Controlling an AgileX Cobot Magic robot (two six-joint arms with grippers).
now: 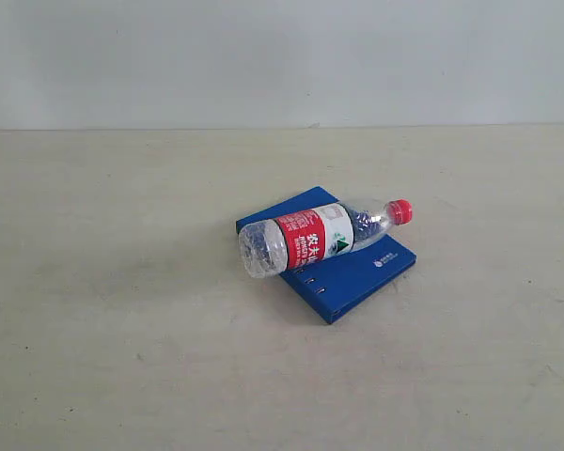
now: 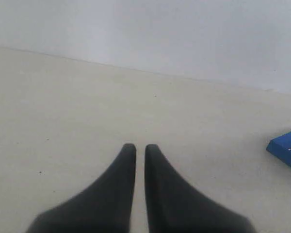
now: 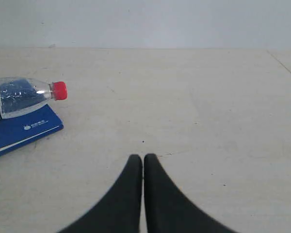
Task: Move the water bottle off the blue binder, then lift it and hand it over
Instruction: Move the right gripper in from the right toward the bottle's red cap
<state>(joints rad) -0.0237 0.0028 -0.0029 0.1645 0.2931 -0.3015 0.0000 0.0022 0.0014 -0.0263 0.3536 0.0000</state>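
The water bottle [image 1: 315, 237] lies on its side across the blue binder [image 1: 357, 277], red cap toward the right, its base hanging over the binder's left edge. In the right wrist view the water bottle [image 3: 24, 97] and a corner of the blue binder [image 3: 24, 130] show well away from my right gripper [image 3: 143, 158], which is shut and empty over bare table. My left gripper [image 2: 136, 147] is shut too, holding nothing; only a corner of the blue binder [image 2: 287, 148] shows at the edge of its view. Neither gripper appears in the exterior view.
A pale beige table [image 1: 122, 310] carries everything, and a plain white wall [image 1: 282, 56] rises behind its far edge. A thin seam in the table [image 3: 283, 63] runs off to one side in the right wrist view.
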